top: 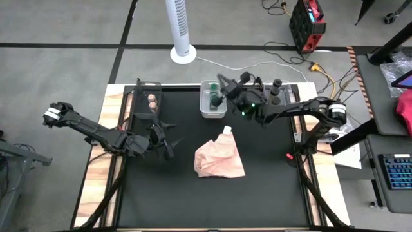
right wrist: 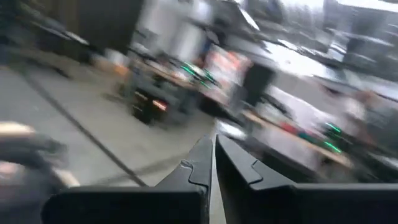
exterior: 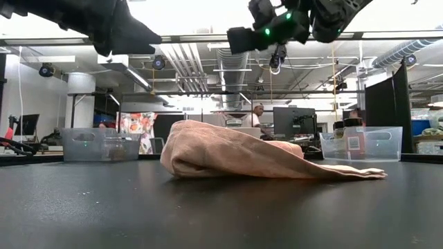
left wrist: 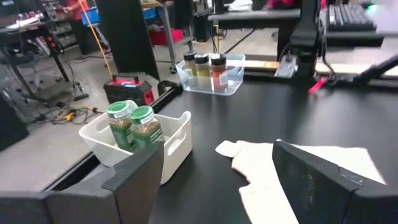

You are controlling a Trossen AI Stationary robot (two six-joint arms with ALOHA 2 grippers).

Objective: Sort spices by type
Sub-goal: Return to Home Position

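Two green-lidded spice jars (left wrist: 132, 123) stand in the middle bin (top: 213, 108) at the table's far edge. Jars with tan-pink lids (top: 152, 101) stand in the left bin (top: 147, 96), and dark-lidded jars (left wrist: 202, 64) in the right bin (top: 277, 93). My right gripper (top: 222, 85) hangs above the middle bin, shut with nothing between its fingers (right wrist: 214, 142). My left gripper (top: 172, 139) hovers over the table's left half, open and empty (left wrist: 217, 155), facing the bins.
A crumpled pink cloth (top: 220, 158) lies in the middle of the black mat, its white tag (top: 227, 130) toward the far edge. Bare mat lies in front of it toward the near edge. Beyond the table are a white fan (top: 181, 32) and a red box (top: 306, 26).
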